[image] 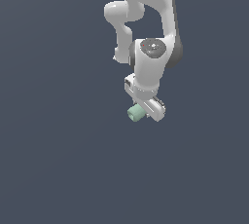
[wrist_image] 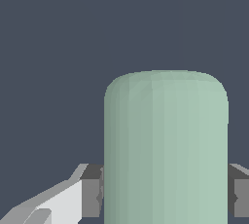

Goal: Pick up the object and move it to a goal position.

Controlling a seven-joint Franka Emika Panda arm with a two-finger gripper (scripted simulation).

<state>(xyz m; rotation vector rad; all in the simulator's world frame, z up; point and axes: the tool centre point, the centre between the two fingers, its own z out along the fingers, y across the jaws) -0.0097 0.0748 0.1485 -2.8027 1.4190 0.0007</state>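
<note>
Between tool (wrist_image: 165,194) pads: mint cylinder (wrist_image: 165,145).

I found nothing to read: no text, label, brand, number or sign stood on my arm, on my fingers (wrist_image: 92,191), or on the mint-green cylinder (wrist_image: 166,150).

The surface (image: 58,159) is a plain, flat slate-blue field filling the exterior view from edge to edge, with no seam, edge or marking. In the wrist view the same slate-blue surface (wrist_image: 53,47) shows as an even backdrop. Whether the cylinder (image: 135,113) at about 6 o'clock of the arm rests on it cannot be told
</note>
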